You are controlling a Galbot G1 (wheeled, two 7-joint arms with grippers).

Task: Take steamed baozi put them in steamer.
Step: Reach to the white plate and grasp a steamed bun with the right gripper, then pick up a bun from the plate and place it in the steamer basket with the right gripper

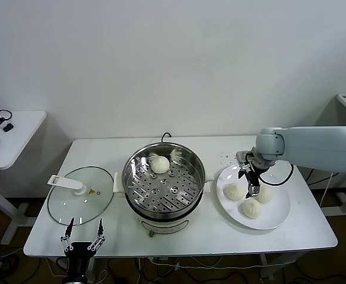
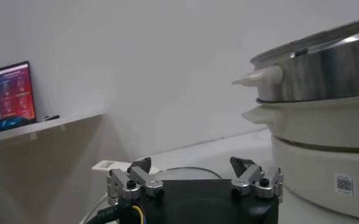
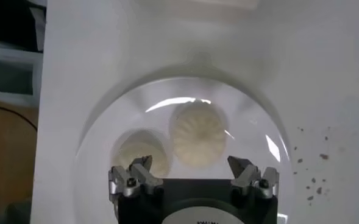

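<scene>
Three steamed baozi (image 1: 251, 198) sit on the plate (image 1: 279, 219), one already in the steamer (image 1: 164, 177). My right gripper (image 3: 191, 173) hangs wide open over one bun; its neighbour just outside one finger could get knocked. My left gripper (image 1: 83, 236) idles open.

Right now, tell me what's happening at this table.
The right gripper, jaws open, hangs over the white plate, lined up on one of the three baozi left there. One bun already sits on the perforated tray of the steamer. The glass lid lies on the table beside the pot. The left gripper is parked at the table's front edge, jaws open.
</scene>
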